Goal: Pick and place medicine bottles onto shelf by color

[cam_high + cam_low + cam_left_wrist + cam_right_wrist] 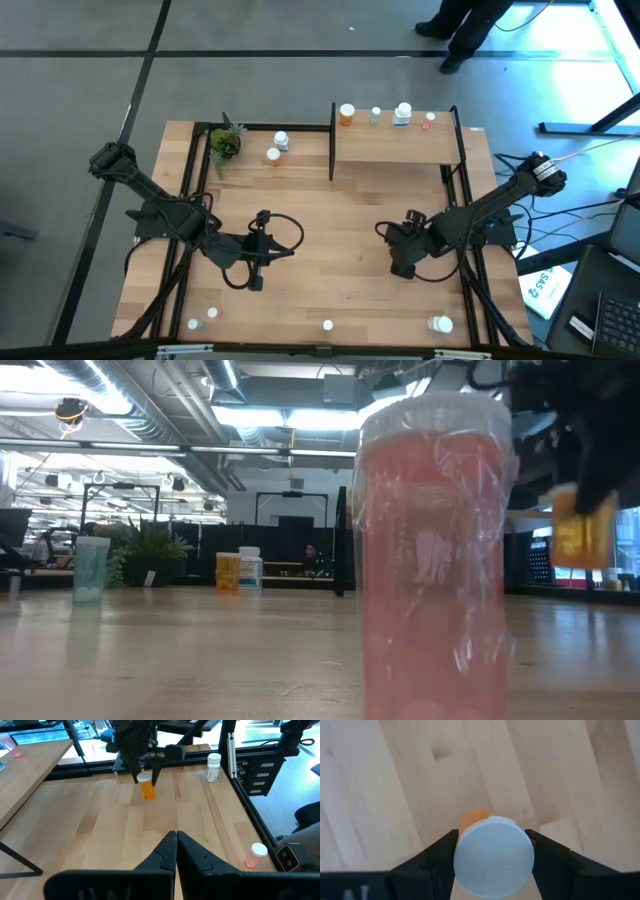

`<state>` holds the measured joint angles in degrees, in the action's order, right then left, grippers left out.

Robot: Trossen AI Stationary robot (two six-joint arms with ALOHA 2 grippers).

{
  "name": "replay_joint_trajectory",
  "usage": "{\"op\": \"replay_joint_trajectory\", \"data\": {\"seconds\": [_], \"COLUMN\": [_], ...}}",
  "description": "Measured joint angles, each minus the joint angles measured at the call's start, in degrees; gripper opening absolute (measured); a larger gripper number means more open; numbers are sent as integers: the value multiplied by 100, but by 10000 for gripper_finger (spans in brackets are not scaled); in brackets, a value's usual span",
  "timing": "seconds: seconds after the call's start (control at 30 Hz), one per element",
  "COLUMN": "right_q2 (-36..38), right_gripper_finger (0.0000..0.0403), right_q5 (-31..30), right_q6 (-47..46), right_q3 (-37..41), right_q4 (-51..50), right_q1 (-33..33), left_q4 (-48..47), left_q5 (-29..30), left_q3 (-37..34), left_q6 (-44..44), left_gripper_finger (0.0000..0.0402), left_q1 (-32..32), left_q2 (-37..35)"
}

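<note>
The light-wood shelf (395,148) on its black metal frame stands well beyond the right gripper (492,851), carrying an orange bottle (346,114) and a few paler ones along its far edge. That gripper's dark fingers (136,772) are clenched on the flat round white cap of an orange medicine bottle (147,788), translucent and cylindrical, hanging beneath it just over the smooth tabletop (330,225). Across from it, the left gripper (176,840) waits pinched together, holding nothing.
</note>
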<state>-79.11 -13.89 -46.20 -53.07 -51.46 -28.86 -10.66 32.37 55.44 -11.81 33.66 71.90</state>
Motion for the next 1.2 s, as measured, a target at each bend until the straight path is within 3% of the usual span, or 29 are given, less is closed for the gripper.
{"op": "replay_joint_trajectory", "data": {"seconds": [0.43,0.93,1.03,1.2], "right_q2": [0,-41,-166,-494], "right_gripper_finger": [217,217,217,217], "right_q5": [-7,49,51,69], "right_q6": [930,2601,2896,3442], "right_q3": [-1613,-2978,-3160,-3615], "right_q4": [-1190,-1429,-1461,-1477], "right_q1": [825,2078,2344,2812], "left_q4": [0,10,65,68], "left_q5": [1,31,440,1640], "left_q3": [0,-1,-2,-2], "left_q6": [0,424,436,452], "left_gripper_finger": [0,0,0,0], "left_q1": [-1,-97,-200,-440], "left_q2": [0,0,0,0]}}
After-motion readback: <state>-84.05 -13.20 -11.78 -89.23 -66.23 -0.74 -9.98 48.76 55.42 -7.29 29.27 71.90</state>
